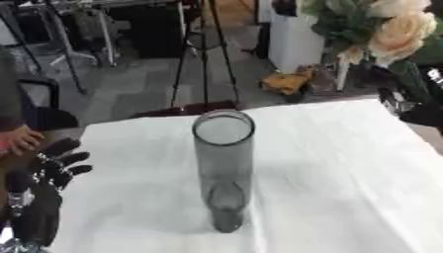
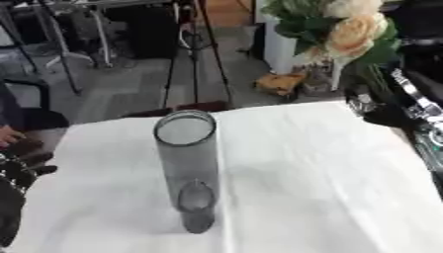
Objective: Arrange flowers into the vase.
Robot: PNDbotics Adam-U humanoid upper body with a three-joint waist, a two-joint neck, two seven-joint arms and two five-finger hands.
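Left eye view: a tall, smoky-grey transparent glass cylinder vase (image 1: 224,168) stands upright near the middle of a table covered with a white cloth (image 1: 337,163), its round mouth open and nothing inside it. The robot's black left hand (image 1: 48,180) shows at the lower left edge, fingers up and relaxed, spread and holding nothing, just beside the cloth's left border and well apart from the vase. At the upper right a bunch of cream-coloured artificial roses with green leaves (image 1: 394,27) hangs above the table's far right corner, off to the right of the vase and not over its mouth. Dark arm parts sit below the blooms at the right edge; I cannot tell from here how the fingers lie.

Right eye view: the bouquet shows more fully, its stems running down into the black right hand (image 2: 380,106) at the right edge, beside silver joint parts. The hand seems wrapped round the stems, though its fingers are hard to make out. A black tripod (image 2: 195,49) stands on the grey floor beyond the table's far edge.
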